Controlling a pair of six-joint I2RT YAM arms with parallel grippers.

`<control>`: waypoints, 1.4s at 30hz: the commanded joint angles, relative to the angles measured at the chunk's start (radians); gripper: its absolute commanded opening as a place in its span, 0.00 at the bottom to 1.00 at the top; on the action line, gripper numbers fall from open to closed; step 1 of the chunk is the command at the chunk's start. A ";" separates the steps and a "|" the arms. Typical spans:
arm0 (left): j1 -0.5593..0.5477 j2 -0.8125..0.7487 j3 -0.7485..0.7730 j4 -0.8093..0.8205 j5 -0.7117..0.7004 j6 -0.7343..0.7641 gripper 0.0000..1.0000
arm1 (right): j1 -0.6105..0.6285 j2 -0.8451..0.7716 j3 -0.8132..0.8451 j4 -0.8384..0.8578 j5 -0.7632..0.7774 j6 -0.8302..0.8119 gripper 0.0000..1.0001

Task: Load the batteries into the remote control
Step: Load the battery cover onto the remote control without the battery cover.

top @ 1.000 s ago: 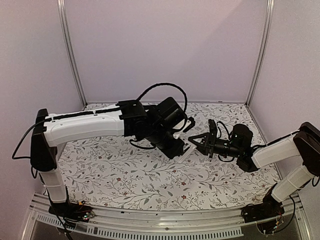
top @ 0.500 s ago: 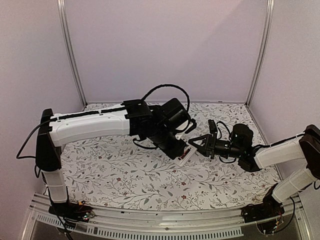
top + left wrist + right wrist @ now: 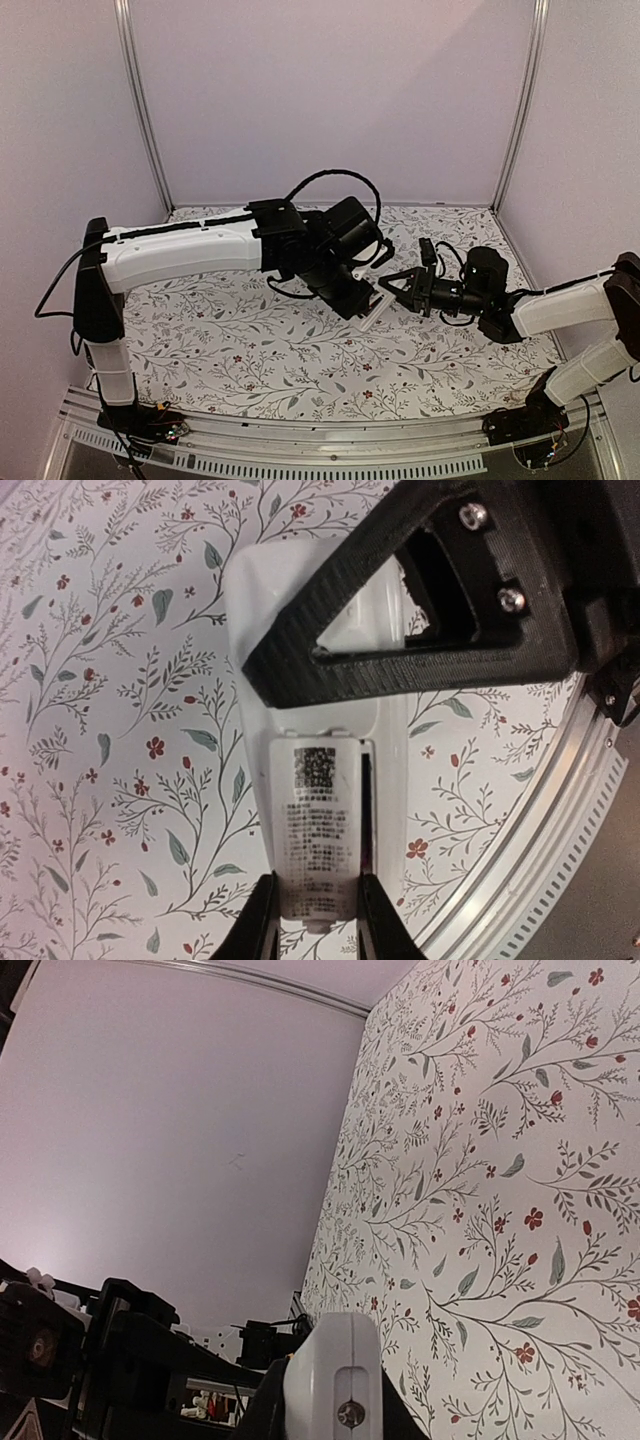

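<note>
Slightly lower now, my left gripper [image 3: 317,920] is clamping the remote's battery cover by its near end, long axis pointing away. The right gripper [image 3: 390,288], closed on the remote, is hanging across its back; I am seeing no batteries.

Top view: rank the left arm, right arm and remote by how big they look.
1. Left arm: largest.
2. Right arm: looks smaller, but the frame edge crops it, so this is unsure.
3. Remote: by far the smallest.
</note>
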 commanded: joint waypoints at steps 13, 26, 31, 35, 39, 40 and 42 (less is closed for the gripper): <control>-0.023 0.021 -0.014 -0.014 0.028 -0.007 0.17 | 0.008 -0.039 0.003 -0.007 0.031 -0.014 0.00; -0.022 0.030 -0.014 -0.015 -0.003 -0.021 0.17 | 0.008 -0.051 0.003 -0.019 0.026 -0.021 0.00; -0.021 0.040 0.004 -0.020 -0.023 -0.025 0.17 | 0.008 -0.045 0.005 -0.022 0.019 -0.020 0.00; -0.021 0.052 0.024 -0.030 -0.043 -0.028 0.17 | 0.009 -0.043 0.006 -0.030 0.016 -0.015 0.00; -0.020 0.064 0.039 -0.033 -0.050 -0.027 0.17 | 0.011 -0.041 0.005 -0.032 0.016 -0.017 0.00; -0.019 0.067 0.043 -0.033 -0.052 -0.027 0.17 | 0.011 -0.040 0.005 -0.030 0.016 -0.016 0.00; -0.018 0.072 0.050 -0.034 -0.054 -0.027 0.17 | 0.013 -0.040 0.005 -0.032 0.016 -0.018 0.00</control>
